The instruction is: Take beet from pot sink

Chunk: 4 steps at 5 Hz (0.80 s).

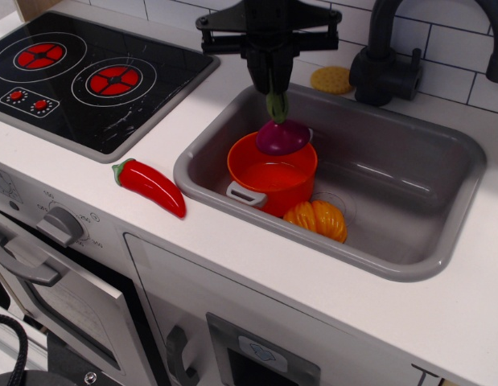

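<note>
My gripper (273, 84) is shut on the green stalks of the beet (282, 137). The beet's magenta bulb hangs just above the far rim of the orange-red pot (273, 183). The pot, with light grey side handles, stands at the left end of the grey sink (442, 201). Its inside shows empty. The gripper hangs slightly tilted over the back left of the sink.
An orange ribbed pumpkin (316, 220) lies in the sink against the pot's right side. A red chili pepper (150, 186) lies on the white counter left of the sink. A black stovetop (80, 76) is at far left. A black faucet (385, 60) and a yellow sponge (331, 79) stand behind the sink.
</note>
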Available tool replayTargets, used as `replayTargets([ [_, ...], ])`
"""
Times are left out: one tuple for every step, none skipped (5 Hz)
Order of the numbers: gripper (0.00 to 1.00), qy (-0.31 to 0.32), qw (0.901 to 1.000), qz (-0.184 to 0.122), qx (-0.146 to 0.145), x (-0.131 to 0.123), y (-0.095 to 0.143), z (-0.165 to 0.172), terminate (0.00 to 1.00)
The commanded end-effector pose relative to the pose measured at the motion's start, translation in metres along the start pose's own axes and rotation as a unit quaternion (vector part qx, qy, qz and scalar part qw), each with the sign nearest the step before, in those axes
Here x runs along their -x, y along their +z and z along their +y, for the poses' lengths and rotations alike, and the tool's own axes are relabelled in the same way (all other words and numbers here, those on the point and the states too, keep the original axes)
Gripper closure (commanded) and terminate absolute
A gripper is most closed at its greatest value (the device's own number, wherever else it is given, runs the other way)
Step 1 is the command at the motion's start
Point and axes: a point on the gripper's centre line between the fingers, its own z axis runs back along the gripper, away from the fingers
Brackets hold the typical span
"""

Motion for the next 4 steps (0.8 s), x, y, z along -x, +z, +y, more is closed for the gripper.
replayTargets([
  [1.00, -0.040, 0.9987, -0.023, 0.024, 0.033, -0.003, -0.041, 0.00],
  [1.00, -0.057, 0.9976, -0.030, 0.027, 0.047, -0.017, -0.062, 0.00],
  [1.00, -0.052, 0.9975, -0.040, 0.026, 0.051, -0.032, -0.084, 0.00],
  [1.00, -0.054, 0.9978, -0.032, 0.022, 0.047, -0.044, -0.104, 0.00],
])
